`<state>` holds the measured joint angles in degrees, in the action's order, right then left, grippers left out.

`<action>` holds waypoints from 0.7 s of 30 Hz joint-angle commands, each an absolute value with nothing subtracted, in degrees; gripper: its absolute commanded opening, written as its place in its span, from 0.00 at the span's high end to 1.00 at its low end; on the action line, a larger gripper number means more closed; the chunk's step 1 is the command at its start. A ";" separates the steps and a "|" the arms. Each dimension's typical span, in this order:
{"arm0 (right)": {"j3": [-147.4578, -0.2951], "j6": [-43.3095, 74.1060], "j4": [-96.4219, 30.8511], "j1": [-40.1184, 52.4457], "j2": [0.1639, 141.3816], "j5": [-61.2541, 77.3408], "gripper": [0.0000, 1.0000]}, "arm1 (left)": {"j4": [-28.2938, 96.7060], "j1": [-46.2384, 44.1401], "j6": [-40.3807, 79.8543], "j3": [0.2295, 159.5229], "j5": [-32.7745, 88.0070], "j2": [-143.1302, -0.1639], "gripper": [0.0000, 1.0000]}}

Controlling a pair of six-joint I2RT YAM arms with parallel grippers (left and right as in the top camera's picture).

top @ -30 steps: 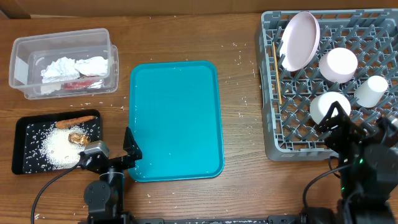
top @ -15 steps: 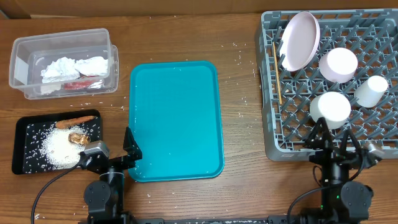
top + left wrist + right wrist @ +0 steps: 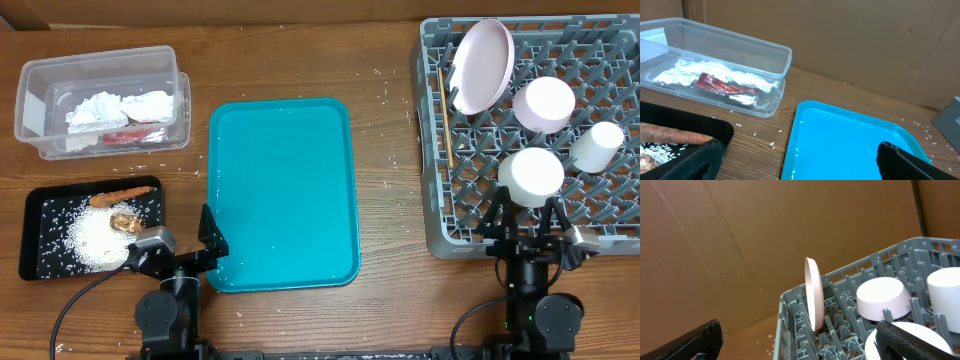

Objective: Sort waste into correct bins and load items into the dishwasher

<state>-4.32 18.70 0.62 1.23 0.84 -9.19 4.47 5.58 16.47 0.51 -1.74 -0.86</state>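
Left gripper [image 3: 799, 148] noted at 7 o'clock on the overhead view, jaws spread wide and nothing grasped; it is parked at the near left corner of the teal tray [image 3: 283, 190], which lies at the centre of the table [image 3: 390, 60]. Right gripper [image 3: 524, 220] noted at 5 o'clock, likewise released and holding nothing, poised at the near edge of the grey dish rack [image 3: 470, 215]. The rack is placed at 3 o'clock. Within it a large plate [image 3: 482, 65] is stood on edge at the rack's 11 o'clock, a bowl [image 3: 544, 103] is set mouth-down just to its right, a small cup [image 3: 598, 146] is inverted towards 3 o'clock, and a small round dish [image 3: 531, 175] is seated nearest the right gripper. A thin wooden stick [image 3: 443, 115] is laid along the rack's left side. At 10 o'clock a clear tub [image 3: 30, 100] is recorded, with crumpled tissues [image 3: 120, 107] and a red wrapper [image 3: 720, 83] inside it. At 8 o'clock a black tray [image 3: 35, 262] is recorded, with a heap of rice [image 3: 95, 240], a carrot [image 3: 122, 194] and a brown lump [image 3: 124, 222] inside it. Stray grains are seen scattered on the table around the trays.
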 commanded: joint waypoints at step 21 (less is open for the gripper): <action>-0.47 7.55 -4.23 1.61 0.16 -7.81 0.00 | 4.32 5.21 15.62 0.27 -1.28 -0.21 0.00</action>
